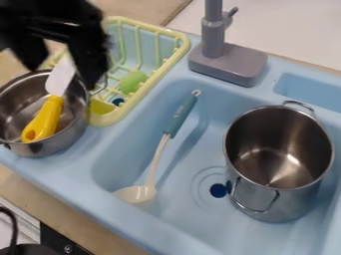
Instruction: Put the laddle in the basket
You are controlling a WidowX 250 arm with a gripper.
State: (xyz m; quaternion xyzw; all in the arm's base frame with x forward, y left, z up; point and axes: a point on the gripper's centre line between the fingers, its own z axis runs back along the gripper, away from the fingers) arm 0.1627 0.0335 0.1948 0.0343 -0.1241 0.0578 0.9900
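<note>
The gripper hangs at the upper left, over the small pot, with its two black fingers spread apart. A ladle with a teal handle and a cream bowl lies in the blue sink, left of the drain. Its bowl rests toward the front left, and its handle leans up toward the faucet. The basket, a pale yellow wire rack, stands behind the sink's left side, partly covered by the gripper. A green item and a yellow item are inside it.
A small metal pot at the left holds a yellow-handled utensil with a white blade. A tall metal pot stands in the sink's right side. The grey faucet rises behind the sink.
</note>
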